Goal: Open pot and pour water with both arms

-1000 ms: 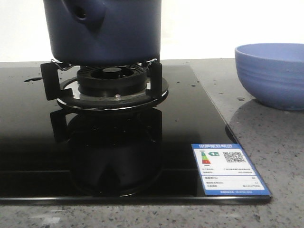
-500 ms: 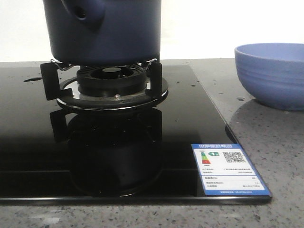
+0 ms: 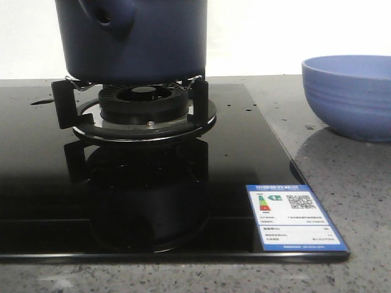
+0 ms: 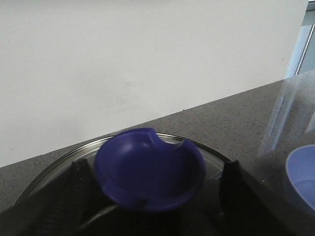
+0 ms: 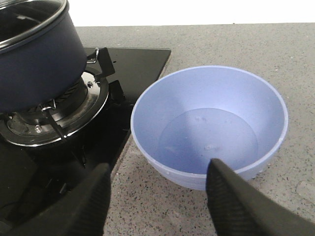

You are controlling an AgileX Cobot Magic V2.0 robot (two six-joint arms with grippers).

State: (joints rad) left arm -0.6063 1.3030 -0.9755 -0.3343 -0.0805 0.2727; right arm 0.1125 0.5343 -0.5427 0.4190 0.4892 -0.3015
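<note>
The dark navy pot [image 3: 137, 43] stands on the gas burner [image 3: 143, 104], its stub handle [image 3: 105, 14] with a round hole facing forward-left. A glass lid [image 4: 44, 169] with a metal rim covers it, and a blue cupped knob [image 4: 150, 169] sits on top. My left gripper [image 4: 155, 167] is open, one finger on each side of that knob. My right gripper [image 5: 160, 169] hangs open over the countertop, just in front of the periwinkle bowl [image 5: 209, 123]. Water shows as a shallow pool in the bowl. Neither gripper appears in the front view.
The black glass cooktop [image 3: 36, 183] carries a blue and white energy label [image 3: 294, 217] at its front right corner. The bowl [image 3: 348, 94] sits on the speckled grey counter [image 3: 342, 183] to the right of the cooktop. A white wall stands behind.
</note>
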